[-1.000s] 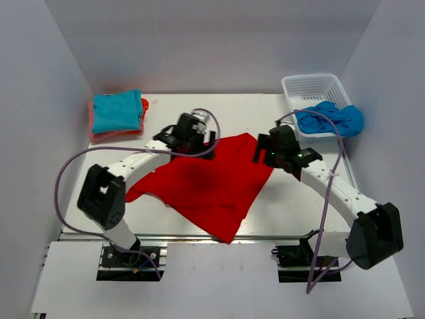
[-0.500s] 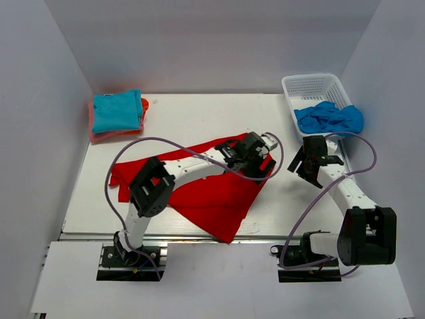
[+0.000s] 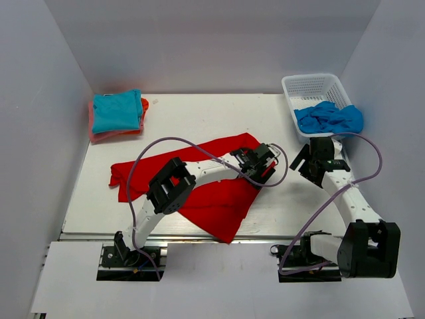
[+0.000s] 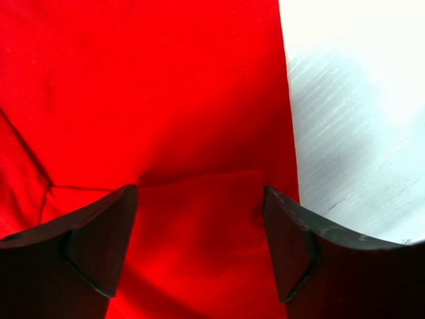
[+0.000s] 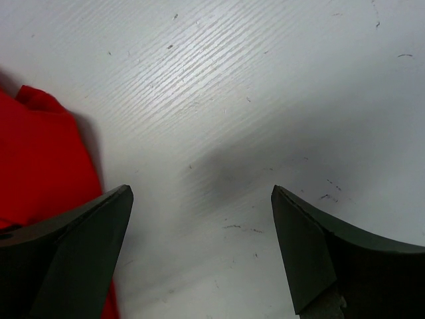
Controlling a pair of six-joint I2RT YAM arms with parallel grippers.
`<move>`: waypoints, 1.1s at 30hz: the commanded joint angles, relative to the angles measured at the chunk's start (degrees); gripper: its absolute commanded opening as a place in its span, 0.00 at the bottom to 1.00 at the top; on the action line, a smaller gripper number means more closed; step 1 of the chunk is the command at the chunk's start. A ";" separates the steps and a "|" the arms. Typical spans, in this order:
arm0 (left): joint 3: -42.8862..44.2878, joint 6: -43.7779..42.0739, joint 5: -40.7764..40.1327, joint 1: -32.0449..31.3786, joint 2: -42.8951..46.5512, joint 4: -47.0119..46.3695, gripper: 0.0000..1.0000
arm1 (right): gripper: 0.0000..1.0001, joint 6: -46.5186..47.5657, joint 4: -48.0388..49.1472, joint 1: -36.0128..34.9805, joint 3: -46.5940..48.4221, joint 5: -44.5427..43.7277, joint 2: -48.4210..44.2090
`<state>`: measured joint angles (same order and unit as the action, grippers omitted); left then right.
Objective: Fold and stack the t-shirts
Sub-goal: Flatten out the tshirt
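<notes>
A large bright red t-shirt [image 3: 212, 199] lies spread across the middle of the table. My left arm reaches over it to its right edge. There my left gripper [image 3: 263, 166] stands open, its fingertips [image 4: 119, 212] down on either side of a low ridge of red cloth [image 4: 199, 133], with bare table just right of the hem. My right gripper [image 3: 307, 161] hangs open over bare table [image 5: 219, 100], to the right of the shirt's corner [image 5: 40, 159]. At the back left a folded turquoise t-shirt [image 3: 117, 111] rests on a folded orange-pink one [image 3: 106, 136].
A white mesh basket [image 3: 312, 85] stands at the back right corner with a crumpled blue cloth [image 3: 329, 118] spilling over its near rim. White walls close in the table on three sides. Purple cables loop from both arms.
My left arm has swung from the shirt's back left across to its right edge, and its jaws have narrowed a little. The right arm has drawn back right, off the shirt.
</notes>
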<state>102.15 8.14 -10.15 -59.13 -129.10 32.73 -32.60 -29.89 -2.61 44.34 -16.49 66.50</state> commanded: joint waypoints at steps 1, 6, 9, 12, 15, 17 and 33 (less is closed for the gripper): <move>0.60 -0.06 0.13 -0.63 1.39 0.32 0.84 | 0.90 0.78 1.41 0.76 -0.39 2.16 1.17; 0.07 -0.06 -0.75 -0.63 1.39 0.32 0.72 | 0.90 1.31 2.03 0.77 -0.57 3.22 1.88; 0.07 -0.06 -0.75 -1.15 1.39 0.32 0.54 | 0.90 1.14 2.12 1.03 -0.39 3.39 1.97; 0.07 -0.06 0.74 -1.16 1.92 -0.21 0.31 | 0.90 1.57 2.38 0.85 -0.48 3.75 1.97; -1.16 -1.11 3.99 -1.16 3.06 -1.44 0.03 | 0.90 1.84 2.64 0.94 -0.57 4.10 2.06; -2.21 -1.11 5.14 -1.16 3.67 -2.67 0.00 | 0.90 1.93 2.91 1.03 -0.48 4.45 1.97; -23.22 2.23 -12.23 0.77 31.78 -12.87 0.00 | 0.83 10.97 16.97 -0.11 -4.44 23.34 -1.99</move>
<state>80.51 8.47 -12.16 -59.29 -105.03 23.44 -24.67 -18.39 -2.26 39.70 1.74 65.01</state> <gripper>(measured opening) 0.069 0.839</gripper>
